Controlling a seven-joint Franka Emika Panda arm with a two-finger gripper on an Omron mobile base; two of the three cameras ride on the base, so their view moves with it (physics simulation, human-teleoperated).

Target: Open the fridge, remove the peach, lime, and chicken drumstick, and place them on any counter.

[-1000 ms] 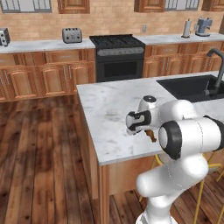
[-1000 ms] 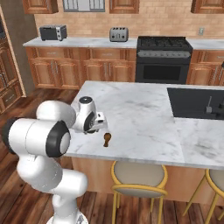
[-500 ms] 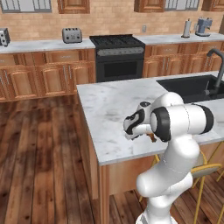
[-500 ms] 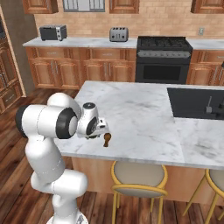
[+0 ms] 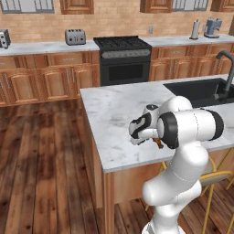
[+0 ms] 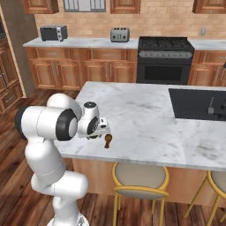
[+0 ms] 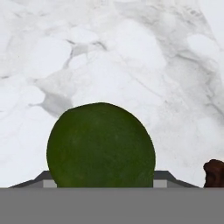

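The large rectangular white-grey marble counter point(image 5: 114, 109) with its light wooden base is seen in both base views, a black sink cut-out point(image 6: 198, 103) being set into its far end. The hand point(image 6: 100, 128) is held low over the counter top, near the long edge lined with the yellow-framed stools point(image 6: 140, 180) and toward the corner away from the sink. In the hand view, the small round dark green lime point(image 7: 101, 146) is seen large at the bottom, right where the fingers come up, with veined marble behind it. The fingertips themselves are covered by the fruit, so it cannot be told whether the hand is clamped on the lime or merely held around it. Whether the lime rests on the marble or is held just above it cannot be told either.

The small brown chicken drumstick point(image 6: 107, 140) is seen lying on the counter top just beside the hand, close to the stool-side edge; its dark rounded end appears at the lower right of the hand view point(image 7: 215, 173), near the lime but apart from it.

Beyond the counter, a black stove point(image 5: 123, 58) and a silver toaster point(image 5: 75, 36) are set along the pale countertop against the brick wall.
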